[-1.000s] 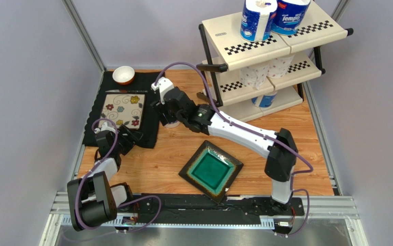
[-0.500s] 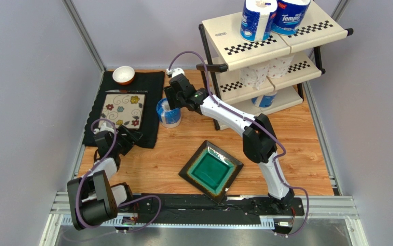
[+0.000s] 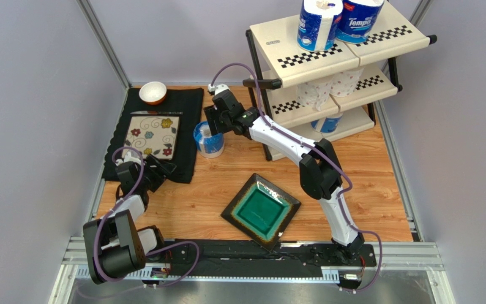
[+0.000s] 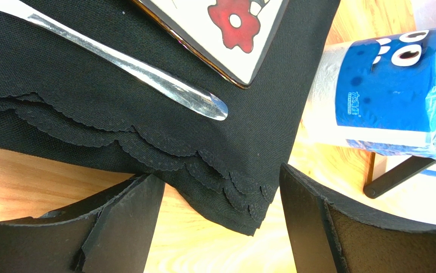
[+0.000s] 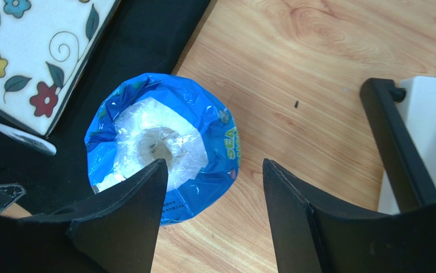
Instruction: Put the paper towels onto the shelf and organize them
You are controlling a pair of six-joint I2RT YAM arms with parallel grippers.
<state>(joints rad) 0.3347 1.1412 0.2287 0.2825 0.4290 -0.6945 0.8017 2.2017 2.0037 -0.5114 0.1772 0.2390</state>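
A blue-wrapped paper towel roll [image 3: 209, 140] stands upright on the wood table beside the black placemat; it shows from above in the right wrist view [image 5: 163, 145] and on its side in the left wrist view [image 4: 385, 94]. My right gripper [image 3: 217, 123] is open and empty, just above and right of that roll [image 5: 212, 170]. The shelf [image 3: 328, 57] stands at the back right with two wrapped rolls [image 3: 318, 22] on top, plain rolls [image 3: 328, 88] on the middle tier and one [image 3: 325, 123] on the bottom. My left gripper [image 3: 163, 168] is open over the placemat's corner [image 4: 220, 187].
A black placemat [image 3: 188, 104] holds a flowered tile [image 3: 152, 136], a small white bowl [image 3: 153, 92] and a knife [image 4: 146, 79]. A green square plate [image 3: 260, 211] lies at front centre. The shelf's black leg [image 5: 394, 142] is close on the right of my right gripper.
My right arm drew back toward the shelf and uncovered the blue roll, then shifted slightly. The roll stands free on the table. The left arm has not moved.
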